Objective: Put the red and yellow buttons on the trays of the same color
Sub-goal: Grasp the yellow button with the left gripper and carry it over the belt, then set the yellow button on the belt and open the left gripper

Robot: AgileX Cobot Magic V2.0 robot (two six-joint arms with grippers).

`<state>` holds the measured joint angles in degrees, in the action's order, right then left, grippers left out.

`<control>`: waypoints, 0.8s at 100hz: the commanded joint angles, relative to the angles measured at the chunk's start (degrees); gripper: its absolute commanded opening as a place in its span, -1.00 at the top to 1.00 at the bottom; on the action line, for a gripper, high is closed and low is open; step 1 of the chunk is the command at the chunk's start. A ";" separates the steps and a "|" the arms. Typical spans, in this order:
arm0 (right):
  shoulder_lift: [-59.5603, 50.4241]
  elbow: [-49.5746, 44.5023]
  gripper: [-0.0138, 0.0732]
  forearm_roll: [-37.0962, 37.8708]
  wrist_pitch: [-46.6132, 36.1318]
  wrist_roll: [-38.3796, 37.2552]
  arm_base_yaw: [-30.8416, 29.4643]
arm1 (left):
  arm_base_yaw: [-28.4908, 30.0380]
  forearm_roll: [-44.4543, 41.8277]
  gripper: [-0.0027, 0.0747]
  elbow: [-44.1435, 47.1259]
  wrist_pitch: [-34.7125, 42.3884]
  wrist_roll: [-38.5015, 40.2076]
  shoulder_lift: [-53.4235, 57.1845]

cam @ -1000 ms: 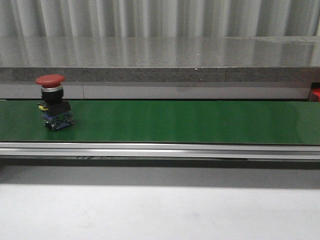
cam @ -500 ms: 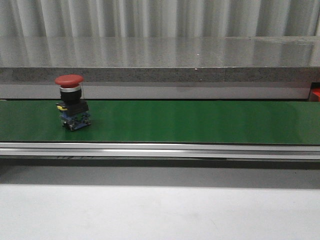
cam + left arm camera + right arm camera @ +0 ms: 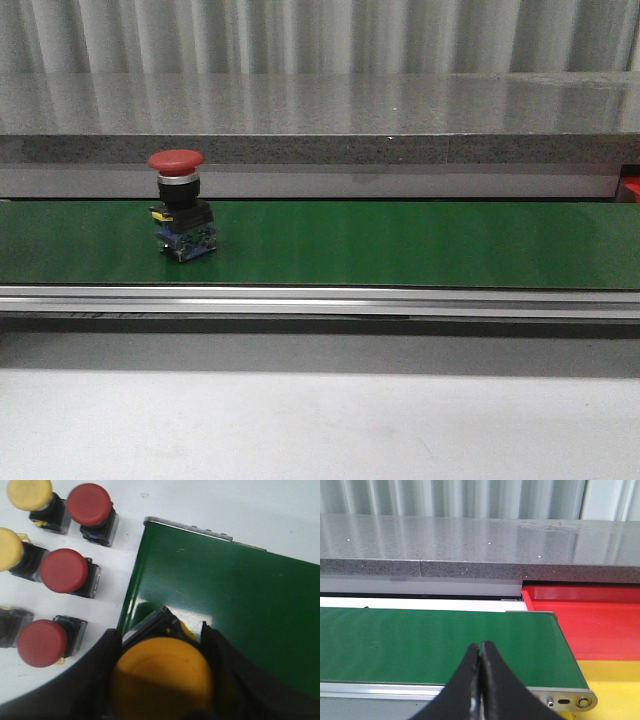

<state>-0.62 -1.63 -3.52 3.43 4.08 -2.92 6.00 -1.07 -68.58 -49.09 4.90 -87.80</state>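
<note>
A red button (image 3: 177, 205) stands upright on the green belt (image 3: 400, 245) at its left part in the front view. My left gripper (image 3: 160, 675) is shut on a yellow button (image 3: 162, 677), held over the belt's end (image 3: 225, 590). Beside that end, red buttons (image 3: 64, 571) and yellow buttons (image 3: 30, 493) stand on a white surface. My right gripper (image 3: 480, 647) is shut and empty above the belt (image 3: 435, 642), near the red tray (image 3: 590, 622) and the yellow tray (image 3: 615, 685). Neither gripper shows in the front view.
A grey stone ledge (image 3: 320, 120) runs behind the belt. A metal rail (image 3: 320, 298) edges the belt's front side. A white tabletop (image 3: 320, 425) lies in front. A bit of red (image 3: 631, 188) shows at the far right edge.
The red button has travelled to the right along the belt, staying upright.
</note>
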 commanded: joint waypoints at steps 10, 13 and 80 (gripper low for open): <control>-0.63 1.18 0.84 0.32 -4.78 0.12 -0.35 | -0.50 1.88 0.98 -2.77 2.34 -0.44 -1.80; -0.63 1.18 0.84 0.32 -4.78 0.12 -0.35 | -0.50 1.88 0.98 -2.77 2.34 -0.44 -2.17; -0.63 1.18 0.84 0.32 -4.78 0.12 -0.35 | -0.75 4.78 -0.79 -7.40 -1.85 -5.43 -6.84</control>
<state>-0.62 -1.63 -3.52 3.43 4.08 -2.92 5.62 2.65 -72.71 -50.86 0.98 -96.78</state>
